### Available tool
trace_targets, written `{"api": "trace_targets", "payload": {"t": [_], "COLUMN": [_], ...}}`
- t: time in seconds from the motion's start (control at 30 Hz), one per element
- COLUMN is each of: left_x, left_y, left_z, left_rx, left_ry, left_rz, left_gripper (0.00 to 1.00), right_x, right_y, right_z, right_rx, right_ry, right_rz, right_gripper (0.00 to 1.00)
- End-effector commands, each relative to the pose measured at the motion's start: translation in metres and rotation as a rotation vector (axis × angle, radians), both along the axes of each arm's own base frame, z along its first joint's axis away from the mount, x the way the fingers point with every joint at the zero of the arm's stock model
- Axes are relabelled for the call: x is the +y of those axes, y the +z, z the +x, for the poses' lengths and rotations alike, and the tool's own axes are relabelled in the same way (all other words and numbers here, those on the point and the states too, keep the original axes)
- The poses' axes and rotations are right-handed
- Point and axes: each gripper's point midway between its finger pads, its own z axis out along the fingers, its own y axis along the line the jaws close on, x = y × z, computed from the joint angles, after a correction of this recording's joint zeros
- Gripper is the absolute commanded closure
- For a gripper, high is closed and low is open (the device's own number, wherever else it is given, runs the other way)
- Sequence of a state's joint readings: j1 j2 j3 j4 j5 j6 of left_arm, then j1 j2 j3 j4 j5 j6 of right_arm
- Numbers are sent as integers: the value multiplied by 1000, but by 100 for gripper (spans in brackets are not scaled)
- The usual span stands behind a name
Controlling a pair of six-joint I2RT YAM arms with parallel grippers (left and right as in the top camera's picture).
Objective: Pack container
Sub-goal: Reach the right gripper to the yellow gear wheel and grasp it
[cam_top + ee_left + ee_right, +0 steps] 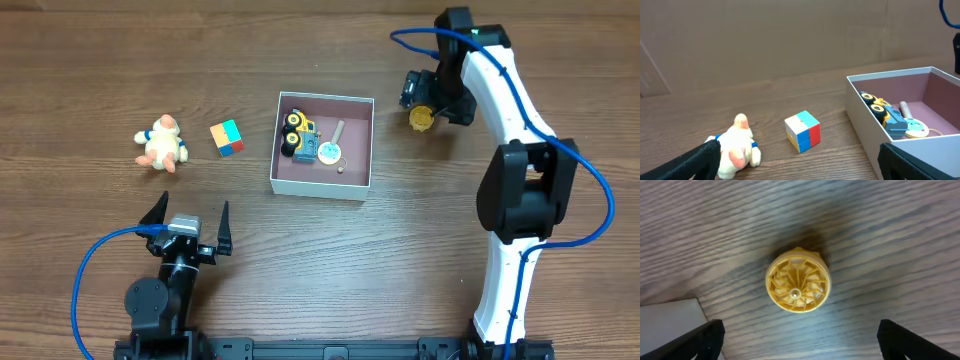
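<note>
The container (364, 150) is a shallow white box with a pink inside at the table's middle; it also shows in the left wrist view (860, 107). In it lie a yellow and blue toy truck (300, 137) and a small round disc toy (329, 153). A yellow round ribbed toy (421, 117) lies on the table right of the box, directly under my right gripper (432, 100), which is open and empty above it (797, 280). My left gripper (190, 222) is open and empty at the front left. A colored cube (227, 138) and a plush duck (162, 145) lie left of the box.
The right arm (520, 170) reaches up along the right side of the table. A blue cable (85, 270) loops by the left arm. The box's white corner shows at the lower left of the right wrist view (670, 325).
</note>
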State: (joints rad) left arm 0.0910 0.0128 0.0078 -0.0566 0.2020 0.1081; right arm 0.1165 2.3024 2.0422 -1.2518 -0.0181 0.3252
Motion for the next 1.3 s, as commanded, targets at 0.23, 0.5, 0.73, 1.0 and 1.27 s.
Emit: {"api": "trace_targets", "payload": {"t": [0.23,0.5,0.73,1.0,1.27], "left_x": [0,0,0,0,0], "left_y": [1,1,1,1,1], "left_z": [0,0,0,0,0], "left_rx": [-7,-7,-7,-7,-7], "left_ry": [0,0,0,0,0], "left_rz": [9,9,9,9,9], "left_gripper": [0,0,0,0,0], "right_x": [-13,-12,-11,-8,-8], "right_y": [-21,-35,-39,-43,-43], "right_z": [-4,0,9,13,13], "right_rx": [38,44,13,-5,-2], "right_ry": [86,120,119,153,152], "right_rz": [-90,-94,-91,-77,-78], "right_gripper": [0,0,0,0,0]}}
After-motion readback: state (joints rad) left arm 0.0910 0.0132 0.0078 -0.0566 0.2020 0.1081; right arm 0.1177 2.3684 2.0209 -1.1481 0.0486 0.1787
